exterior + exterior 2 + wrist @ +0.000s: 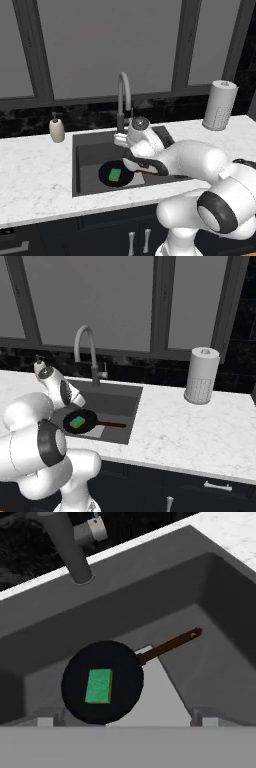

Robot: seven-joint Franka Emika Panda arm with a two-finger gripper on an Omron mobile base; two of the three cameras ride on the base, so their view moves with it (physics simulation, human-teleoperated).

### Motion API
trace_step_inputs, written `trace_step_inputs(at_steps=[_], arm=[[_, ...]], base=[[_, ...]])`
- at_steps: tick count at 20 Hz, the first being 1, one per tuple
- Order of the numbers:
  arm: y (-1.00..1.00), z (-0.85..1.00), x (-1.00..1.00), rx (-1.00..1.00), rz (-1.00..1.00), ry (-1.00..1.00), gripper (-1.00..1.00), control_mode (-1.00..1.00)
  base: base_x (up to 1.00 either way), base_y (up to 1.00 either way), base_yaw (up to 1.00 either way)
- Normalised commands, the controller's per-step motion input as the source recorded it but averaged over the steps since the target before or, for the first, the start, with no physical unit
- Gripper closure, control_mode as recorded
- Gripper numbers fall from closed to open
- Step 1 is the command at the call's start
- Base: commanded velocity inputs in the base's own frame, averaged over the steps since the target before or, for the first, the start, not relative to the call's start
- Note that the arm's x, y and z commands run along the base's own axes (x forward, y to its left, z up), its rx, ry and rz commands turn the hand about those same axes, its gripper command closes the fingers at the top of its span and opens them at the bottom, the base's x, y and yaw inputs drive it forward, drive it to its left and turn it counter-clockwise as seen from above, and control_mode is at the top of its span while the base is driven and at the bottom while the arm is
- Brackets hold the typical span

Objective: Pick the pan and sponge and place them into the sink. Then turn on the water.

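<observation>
Hand view | round black pan [102, 682] | rectangular green sponge [98, 686] inside | sink [220, 607] | fingers: cannot tell

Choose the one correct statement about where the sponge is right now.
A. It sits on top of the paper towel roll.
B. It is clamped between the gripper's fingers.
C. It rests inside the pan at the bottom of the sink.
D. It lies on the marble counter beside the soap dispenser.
C: the green sponge lies flat in the black pan, which sits on the floor of the sink.

Left and right base views look forward and down from behind the arm, sharing the sink [82, 150] [131, 406]. Hand view looks closely down into the basin onto the pan [102, 682].
</observation>
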Motion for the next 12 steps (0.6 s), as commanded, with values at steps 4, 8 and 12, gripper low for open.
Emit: trace_step_inputs(at_steps=[4, 8, 12], arm=[[-0.75, 1.00, -0.80, 0.02, 0.07, -0.30, -1.00, -1.00], [-0.75, 1.00, -0.11, 0.00, 0.08, -0.24, -1.00, -1.00], [-0.53, 0.89, 0.10, -0.06, 0.04, -0.15, -1.00, -1.00]], base=[[0.00, 0.00, 0.00], [0.00, 0.00, 0.00], [0.00, 0.00, 0.00]])
